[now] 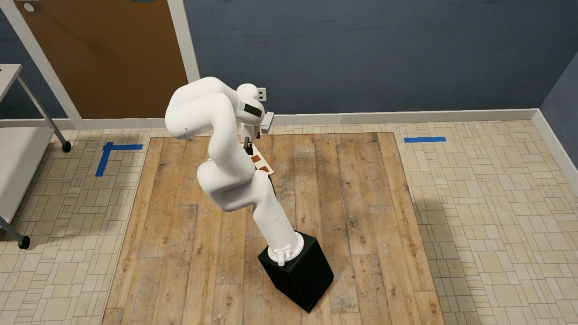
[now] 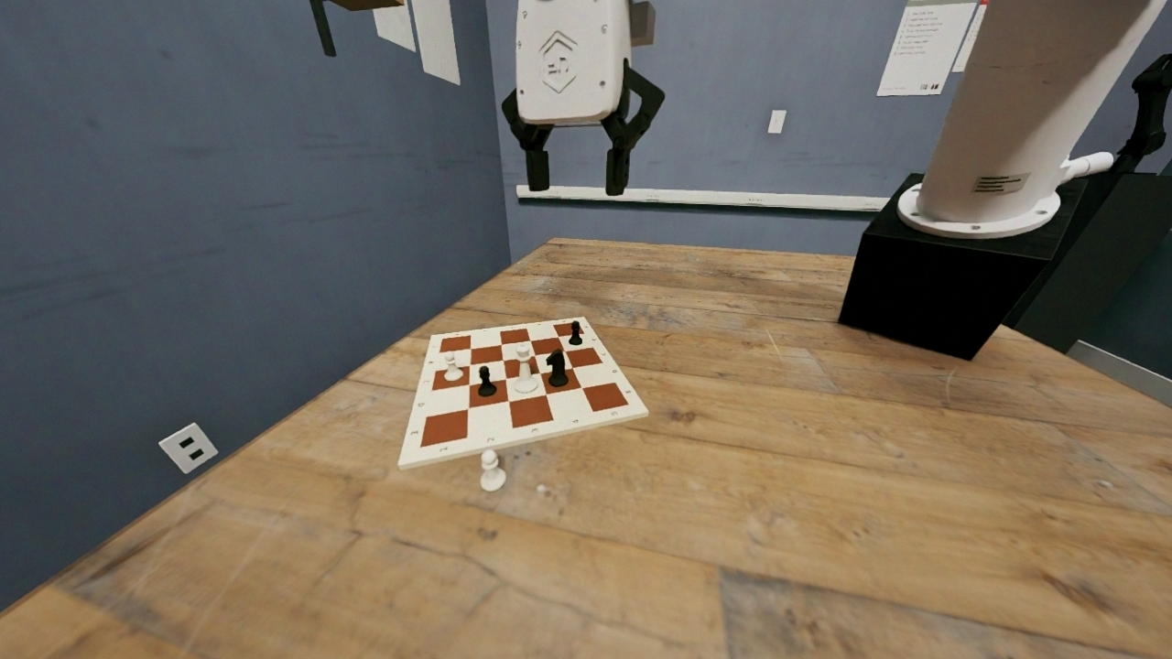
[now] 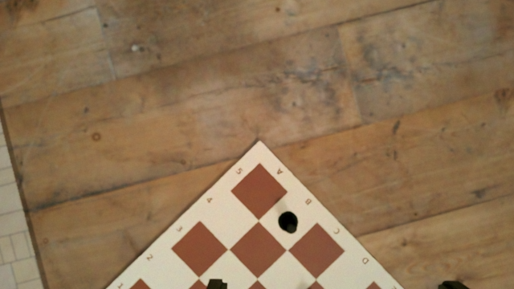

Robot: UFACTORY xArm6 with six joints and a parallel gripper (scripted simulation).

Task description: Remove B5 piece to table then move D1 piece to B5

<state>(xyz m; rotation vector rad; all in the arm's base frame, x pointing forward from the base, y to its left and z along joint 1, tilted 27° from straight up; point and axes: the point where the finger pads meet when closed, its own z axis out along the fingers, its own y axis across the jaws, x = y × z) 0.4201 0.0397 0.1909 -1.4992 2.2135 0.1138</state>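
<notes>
The board (image 1: 268, 171) (image 2: 553, 427) (image 3: 259, 149) lies flat. A black pawn (image 2: 575, 334) (image 3: 287, 221) stands upright inside pale square B5. Square D1 (image 2: 448, 400) is bare. A white pawn (image 2: 492, 472) stands upright on the table just off the board's E side. A white pawn (image 2: 452, 368) stands on C1, a black pawn (image 2: 486, 383) on D2, a tall white piece (image 2: 525, 372) on D3 and a black knight (image 2: 557, 368) on D4. My gripper (image 1: 248, 145) (image 2: 575, 173) (image 3: 335, 284) is open and empty, high above the board. In the top view the arm hides most of the board.
The wooden table (image 1: 347, 210) (image 2: 819, 491) extends around the board. The arm's black base block (image 1: 299, 274) (image 2: 934, 286) stands on it. A blue wall (image 1: 347, 56) (image 2: 245, 204) rises beyond the table edge near the board.
</notes>
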